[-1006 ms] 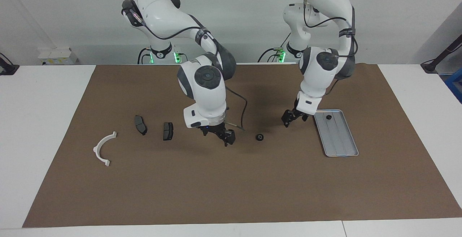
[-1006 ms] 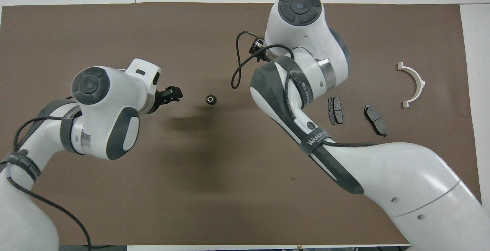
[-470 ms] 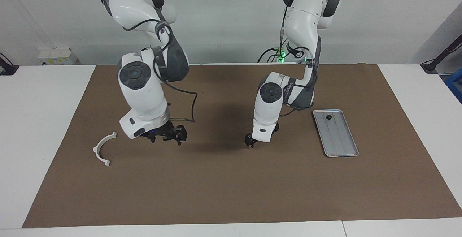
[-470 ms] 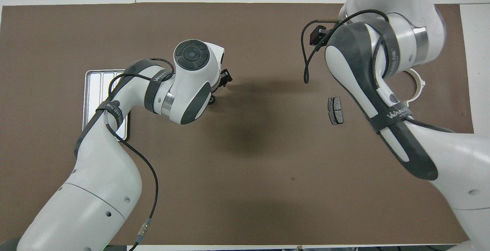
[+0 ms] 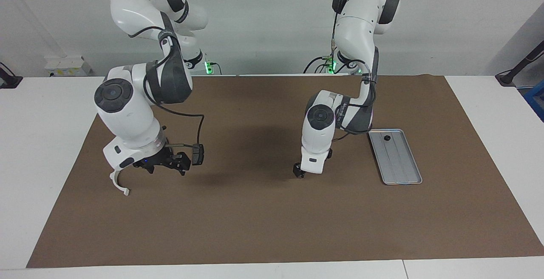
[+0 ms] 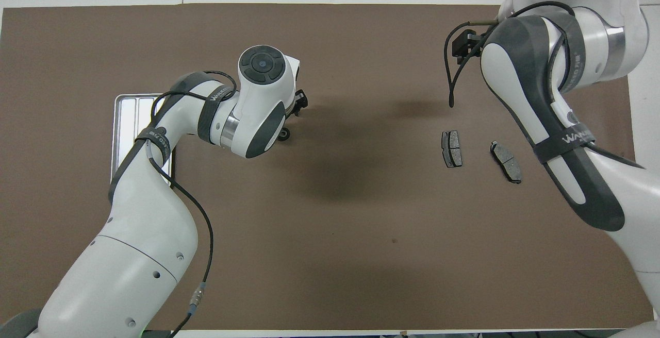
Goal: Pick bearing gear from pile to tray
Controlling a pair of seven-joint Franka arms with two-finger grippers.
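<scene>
- Grasp step: left claw is low over the bearing gear on the tabletop, beside the tray; it is still open.
- Next, I judge: clamp, lift, carry to the tray.
- Right claw waits over the grey pads; it is also open and empty.

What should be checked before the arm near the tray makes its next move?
1. Left gripper low over the small black round piece: ok.
2. Round piece gripped: not yet.
3. Tray has room: ok, only one black piece lies in it.
4. Right gripper out of the way: ok, it hangs near the white arc, toward the right arm's end of the table.
</scene>
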